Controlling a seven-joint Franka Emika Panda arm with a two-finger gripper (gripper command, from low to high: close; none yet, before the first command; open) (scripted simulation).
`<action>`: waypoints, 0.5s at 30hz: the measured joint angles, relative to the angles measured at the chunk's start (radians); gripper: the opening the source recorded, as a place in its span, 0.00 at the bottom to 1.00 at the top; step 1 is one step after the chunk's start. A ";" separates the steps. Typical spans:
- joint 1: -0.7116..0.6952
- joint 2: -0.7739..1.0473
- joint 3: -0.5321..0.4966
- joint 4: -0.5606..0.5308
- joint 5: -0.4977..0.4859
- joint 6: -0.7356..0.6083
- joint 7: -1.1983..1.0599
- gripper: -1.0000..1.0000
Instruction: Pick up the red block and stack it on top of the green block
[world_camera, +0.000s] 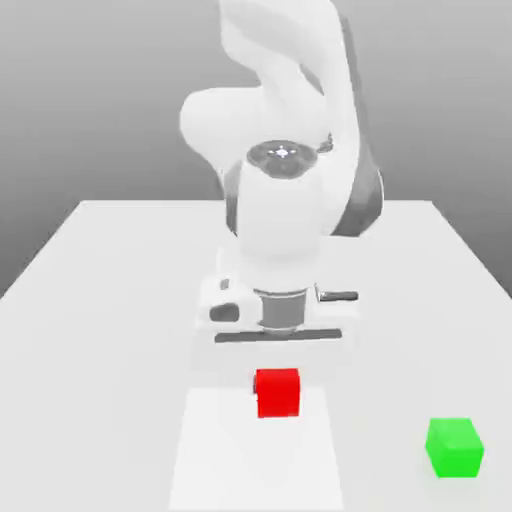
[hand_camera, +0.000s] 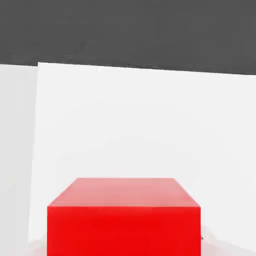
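Grey backdrop and a white bench (world_camera: 120, 300) frame the scene. From the end effector (world_camera: 277, 352) outward: it hangs straight down below the arm's wrist, and its fingers are judged to be clamped on the red block (world_camera: 277, 392), which sits directly beneath it and looms large in the hand view (hand_camera: 124, 217). Whether the block has left the bench cannot be told. The step in hand appears to be the lift; it would go best as a straight rise with the grip held firm, then a carry toward the exterior view's right and slightly nearer. The green block (world_camera: 455, 447) stands there, well apart from the red one, on the near right of the bench. Nothing lies between the two blocks, so the path looks free.
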 joint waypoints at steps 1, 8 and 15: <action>0.029 0.010 0.017 0.026 -0.005 -0.018 0.015 0.00; 0.186 0.097 0.126 0.193 -0.038 -0.096 0.111 0.00; 0.215 0.223 0.104 0.209 -0.095 0.012 0.156 1.00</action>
